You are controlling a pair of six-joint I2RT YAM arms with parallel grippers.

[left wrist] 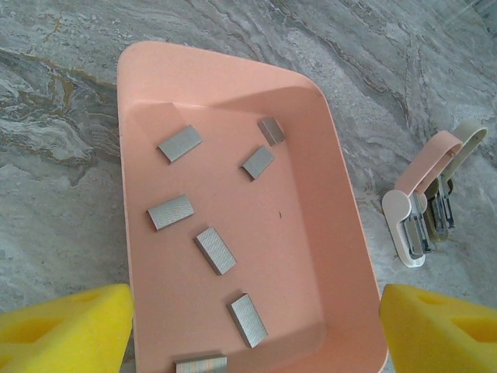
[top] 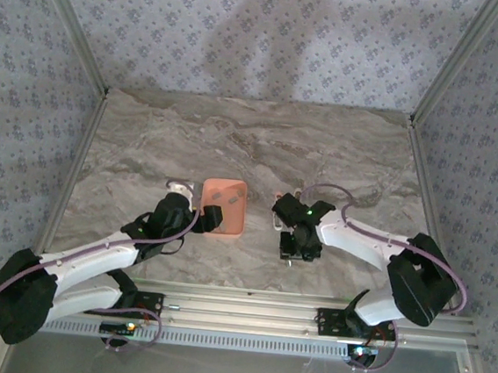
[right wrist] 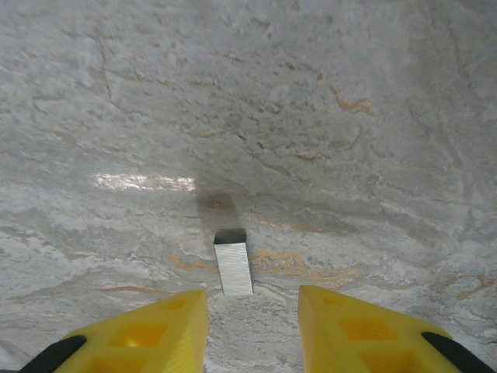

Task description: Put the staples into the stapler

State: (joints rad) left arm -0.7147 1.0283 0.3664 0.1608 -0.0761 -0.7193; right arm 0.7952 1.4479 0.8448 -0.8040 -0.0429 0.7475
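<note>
A salmon-pink tray (left wrist: 342, 202) (top: 235, 194) holds several loose grey staple strips (left wrist: 215, 250). My left gripper (left wrist: 252, 330) (top: 207, 213) hangs open above the tray's near end, its yellow fingers (left wrist: 66, 326) spread wide and holding nothing. The pink and white mini stapler (left wrist: 423, 206) (top: 177, 184) lies on the marble just beside the tray, flipped open. One more staple strip (right wrist: 233, 264) lies flat on the bare table. My right gripper (right wrist: 252, 330) (top: 289, 248) is open just short of that strip, apart from it.
The marble tabletop (top: 262, 144) stretches back to patterned walls on three sides. A metal rail (top: 246, 305) runs along the near edge by the arm bases.
</note>
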